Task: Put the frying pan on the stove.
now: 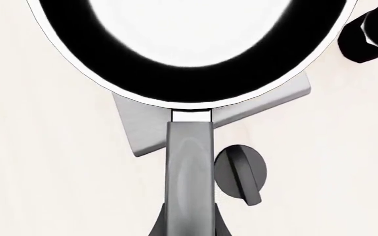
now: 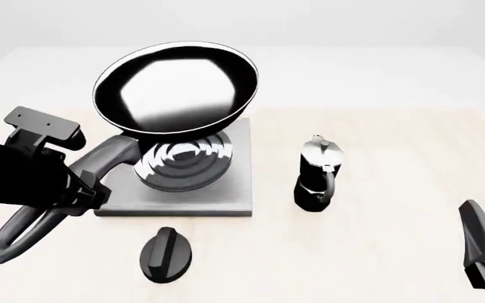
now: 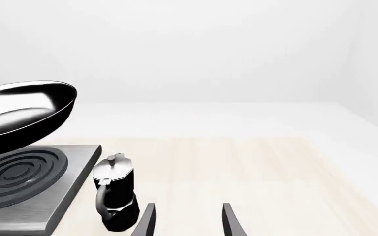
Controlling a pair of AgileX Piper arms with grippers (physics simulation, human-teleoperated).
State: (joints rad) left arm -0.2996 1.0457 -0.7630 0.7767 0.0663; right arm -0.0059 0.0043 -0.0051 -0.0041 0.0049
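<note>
My left claw (image 2: 74, 189) was clenched on the handle of the frying pan (image 2: 175, 88), gripping it partway along, with the looped end of the handle sticking out behind and below my arm toward the near left of the table (image 2: 394, 240). I held the pan up in the air above the stove (image 2: 225, 196), clear of it, with a gap showing between the pan's underside and the rings. The pan was tilted, its far rim higher than the side where the handle joins. In my left wrist camera the pan (image 1: 196, 73) filled much of the upper part of the picture, the grey slab of the stove (image 1: 143, 128) poking out beneath it on both sides of the handle.

The stove lay flat on the table, left of the middle. A small black knob (image 2: 165, 254) lay on the table just in front of the stove, apart from it. A black-and-silver coffee pot (image 2: 317, 173) stood upright just to the right of the stove, not touching it.

My right claw (image 3: 185, 221) was released, its two fingers spread apart and holding nothing. It hung low at the near right edge of the table, well apart from the coffee pot and the stove.
</note>
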